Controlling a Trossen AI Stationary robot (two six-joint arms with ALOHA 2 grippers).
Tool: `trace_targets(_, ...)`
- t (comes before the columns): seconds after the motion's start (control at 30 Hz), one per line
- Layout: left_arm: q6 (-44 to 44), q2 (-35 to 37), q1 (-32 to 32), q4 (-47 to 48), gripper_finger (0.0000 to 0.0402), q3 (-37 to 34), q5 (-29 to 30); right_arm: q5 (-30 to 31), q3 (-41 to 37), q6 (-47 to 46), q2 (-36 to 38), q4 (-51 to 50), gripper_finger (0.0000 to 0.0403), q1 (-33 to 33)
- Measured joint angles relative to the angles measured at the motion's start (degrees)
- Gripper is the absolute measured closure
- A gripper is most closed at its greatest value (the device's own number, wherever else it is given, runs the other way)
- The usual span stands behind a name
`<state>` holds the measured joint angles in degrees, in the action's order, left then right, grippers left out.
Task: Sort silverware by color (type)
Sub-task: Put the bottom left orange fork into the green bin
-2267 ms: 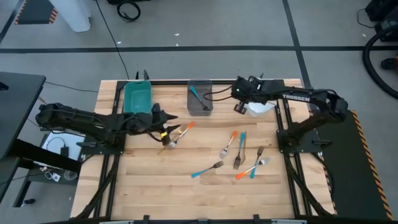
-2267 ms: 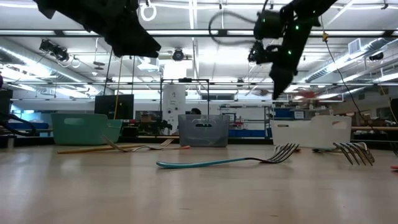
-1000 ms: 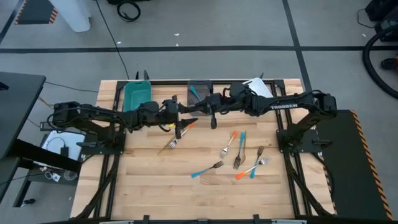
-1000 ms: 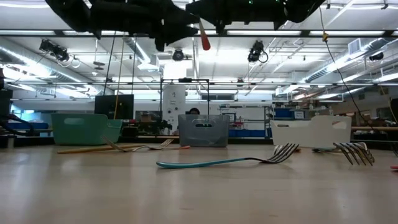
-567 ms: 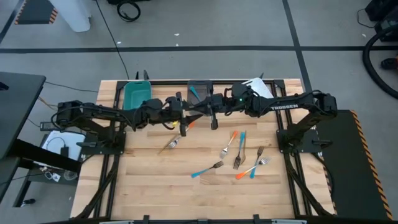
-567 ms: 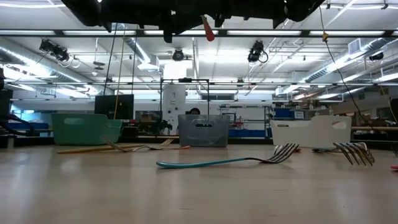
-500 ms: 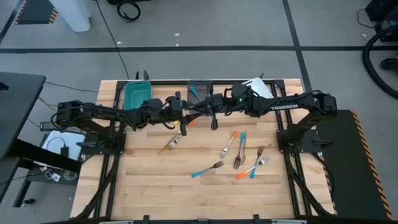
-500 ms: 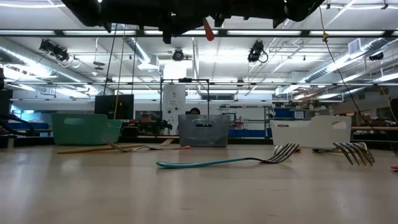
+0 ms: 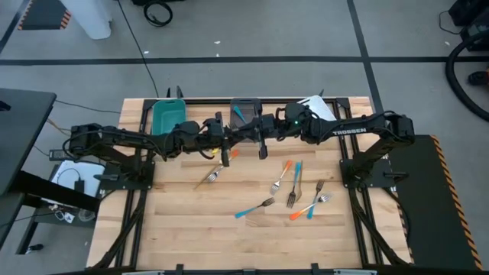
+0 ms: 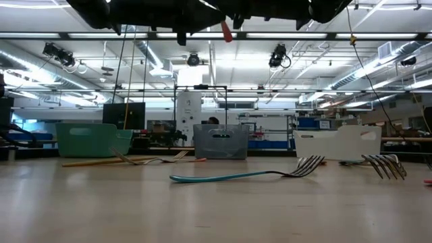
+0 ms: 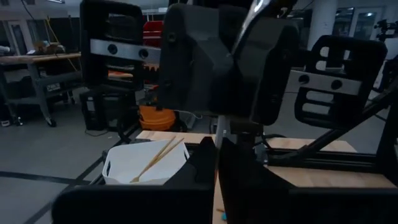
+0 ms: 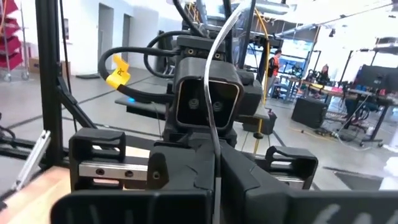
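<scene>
Left end effector (image 9: pixel 226 144) closed; orange fork (image 9: pixel 228 155) upright.

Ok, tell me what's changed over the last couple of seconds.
Both arms swung in and met above the table's back middle, the right one coming from the white bin. The orange fork now hangs between the left end effector and right end effector. The left went from open to shut; which one holds the fork can't be told. The other forks stayed put.
</scene>
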<state>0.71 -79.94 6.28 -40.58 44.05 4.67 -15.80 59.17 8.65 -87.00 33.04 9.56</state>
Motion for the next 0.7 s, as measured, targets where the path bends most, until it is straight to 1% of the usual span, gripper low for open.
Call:
trace_targets(0.07,-0.04,0.00,0.00,-0.30,0.0390,-0.02,0.02,0.01,0.06,-1.80,0.01,-0.23,0.0377,0.00)
trace_targets(0.13,-0.29,0.27,0.05,-0.39,0.0390,-0.02,0.07,-0.02,0.08,-2.34,0.07,-1.96,0.0359,0.02)
trace_targets(0.23,-1.57,1.06,0.35,0.91,0.0390,-0.04,0.15,-0.02,0.08,-2.18,0.57,-4.41,0.0321,0.27)
trace_targets(0.33,-2.39,3.36,0.58,3.07,0.0391,-0.58,0.50,0.27,0.00,-2.17,2.64,-7.99,0.0276,0.75)
trace_targets(0.43,-3.33,5.80,0.70,6.35,0.0391,-1.51,1.11,2.75,-0.01,-2.03,5.56,-11.42,0.0237,1.21)
trace_targets(0.53,-3.52,7.54,0.68,10.19,0.0391,-1.47,2.59,5.22,-0.03,-1.79,7.53,-15.46,0.0208,1.66)
trace_targets(0.7,-5.75,9.47,0.63,17.57,0.0390,-1.50,4.73,8.43,0.01,-1.20,10.29,-21.22,0.0182,1.84)
